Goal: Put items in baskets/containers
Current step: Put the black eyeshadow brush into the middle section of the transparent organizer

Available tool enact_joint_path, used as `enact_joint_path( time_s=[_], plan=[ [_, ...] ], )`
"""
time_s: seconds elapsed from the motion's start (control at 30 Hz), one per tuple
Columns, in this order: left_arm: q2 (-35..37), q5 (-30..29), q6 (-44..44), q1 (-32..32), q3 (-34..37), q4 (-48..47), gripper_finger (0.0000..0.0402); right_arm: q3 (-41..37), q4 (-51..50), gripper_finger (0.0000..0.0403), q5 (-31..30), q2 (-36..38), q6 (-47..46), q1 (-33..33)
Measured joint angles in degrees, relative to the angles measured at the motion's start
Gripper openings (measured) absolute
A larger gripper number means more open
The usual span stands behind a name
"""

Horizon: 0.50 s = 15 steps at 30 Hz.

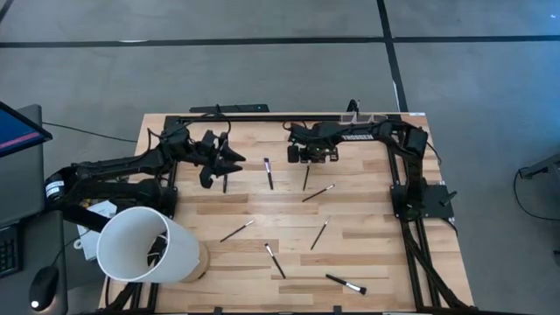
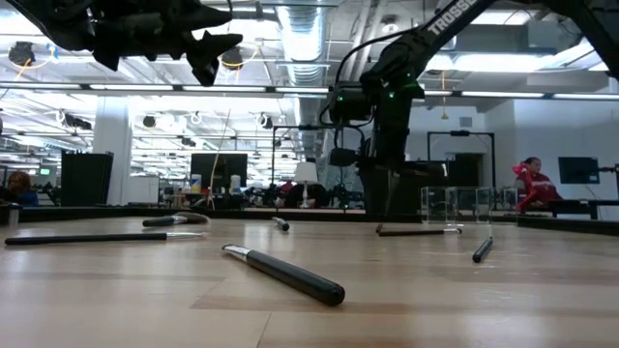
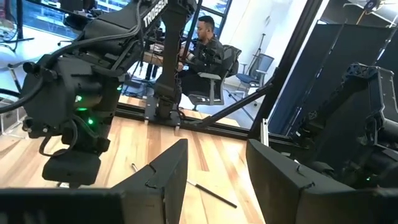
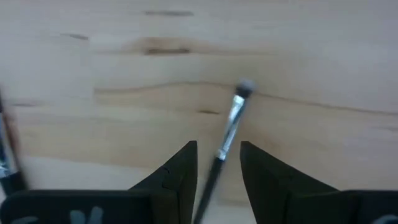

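Several thin dark-handled makeup brushes lie flat and scattered on the wooden table. My right gripper [image 1: 312,157] points down near the far edge, open. In the right wrist view its fingers [image 4: 217,146] stand on either side of the dark handle of one brush [image 4: 234,113], whose silvery ferrule and grey tip point away; I see no touch. My left gripper [image 1: 234,160] hovers open, raised off the table [image 2: 198,43], over the far left; a brush [image 1: 225,183] lies below it. The clear holder [image 1: 363,115] stands at the far edge [image 2: 450,205].
A big white tub [image 1: 144,246] stands upright at the near left corner. Other brushes lie mid-table [image 1: 269,173] [image 1: 318,192] and toward the near edge [image 1: 275,261] [image 1: 346,283]. A black frame rail [image 1: 262,116] borders the far side. A seated person [image 3: 208,43] shows beyond the table.
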State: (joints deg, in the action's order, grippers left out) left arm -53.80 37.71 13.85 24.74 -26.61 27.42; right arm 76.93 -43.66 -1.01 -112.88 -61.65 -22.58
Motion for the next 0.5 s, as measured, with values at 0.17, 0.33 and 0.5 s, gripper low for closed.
enact_joint_path(
  time_s=[0.17,0.33,0.5],
  plan=[
    [0.00,0.00,-0.11,0.81,0.00,0.02,0.0160,0.00,-0.34,0.0113,-0.26,-0.06,-0.78,-0.49],
    [0.00,0.00,-0.13,1.13,0.00,0.04,0.0160,0.10,1.72,0.0108,-0.34,-1.97,-0.88,-0.40],
    [0.00,0.04,-0.13,1.18,0.00,0.29,0.0160,0.18,1.12,0.0088,0.82,-3.37,-0.85,-0.36]
  ],
)
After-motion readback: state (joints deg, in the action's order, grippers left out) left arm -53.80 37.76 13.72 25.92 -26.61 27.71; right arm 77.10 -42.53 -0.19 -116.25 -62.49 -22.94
